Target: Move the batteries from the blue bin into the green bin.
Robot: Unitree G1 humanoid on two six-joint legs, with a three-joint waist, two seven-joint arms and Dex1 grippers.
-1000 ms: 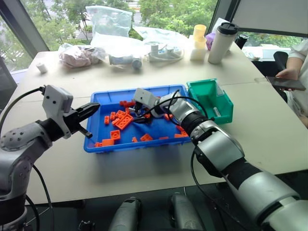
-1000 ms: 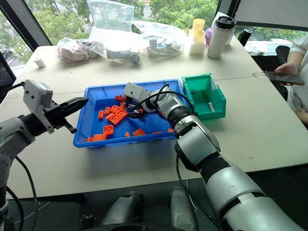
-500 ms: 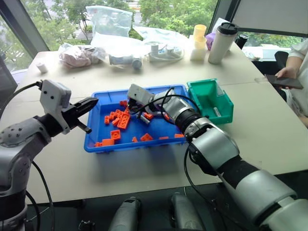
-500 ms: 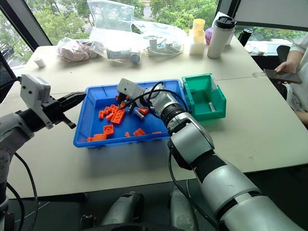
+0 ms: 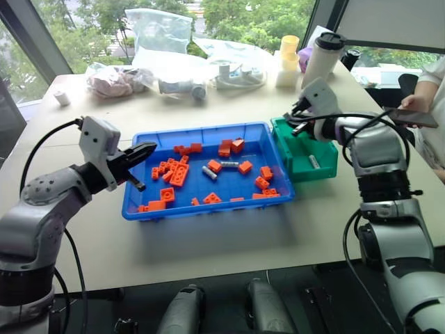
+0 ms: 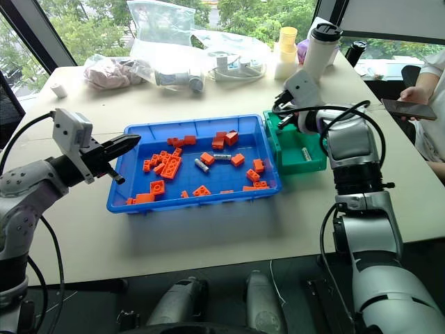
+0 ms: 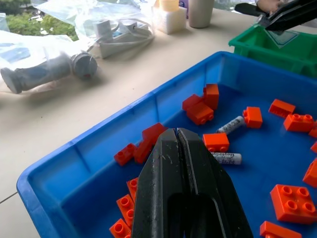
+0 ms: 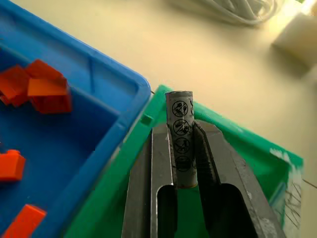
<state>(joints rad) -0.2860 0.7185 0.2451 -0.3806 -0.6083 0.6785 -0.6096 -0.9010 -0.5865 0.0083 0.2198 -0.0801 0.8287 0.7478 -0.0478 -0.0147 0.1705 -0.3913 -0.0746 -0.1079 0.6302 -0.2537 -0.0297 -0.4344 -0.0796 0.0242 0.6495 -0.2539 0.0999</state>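
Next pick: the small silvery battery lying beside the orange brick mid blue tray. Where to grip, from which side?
Grip the small silvery battery at mid-length, coming straight down from above with the fingers across its long axis. It lies flat on the wide blue plastic tray, an orange plastic brick close at one end, so its long sides look freer than its ends.

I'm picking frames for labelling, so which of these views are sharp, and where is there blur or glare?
Left wrist view: bricks and batteries in the blue bin are crisp, while the bagged items behind are soft. Right wrist view: the battery in the right hand is sharp and the tabletop beyond is blurred. Left eye view: sharp throughout, with bright daylight in the windows.
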